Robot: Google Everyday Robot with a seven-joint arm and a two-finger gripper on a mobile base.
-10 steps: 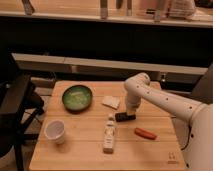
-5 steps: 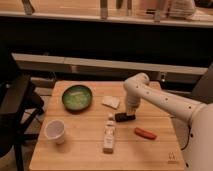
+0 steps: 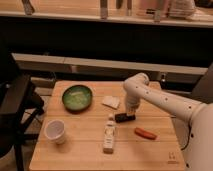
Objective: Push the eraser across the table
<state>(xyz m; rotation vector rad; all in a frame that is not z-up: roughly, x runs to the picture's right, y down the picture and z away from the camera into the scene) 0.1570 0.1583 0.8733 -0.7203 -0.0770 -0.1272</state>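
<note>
One eraser (image 3: 123, 117) lies near the middle of the table (image 3: 150, 156), slightly right of centre. It is a small, flat, black rectangular block. Its long axis runs roughly left to right, about parallel to the table's front edge, and you cannot tell one end from the other. The gripper (image 3: 132, 113) comes down from the white arm (image 3: 165, 101) at the block's right end. You cannot tell whether it touches the block, but it is closed. The table is a light-wood top with plank grain and rounded corners.

Check the surroundings:
- A pale beige square pad (image 3: 111, 102) lies just behind and to the left of the eraser, apart from it.
- A white bottle (image 3: 109, 134) sits in front and to the left, its narrow top end close to the eraser's left end.
- An orange-red oblong thing (image 3: 145, 133) lies in front and to the right, near but apart.
- A round green bowl (image 3: 77, 97) sits farther left.
- A white cup (image 3: 55, 131) stands upright toward the front left corner.
</note>
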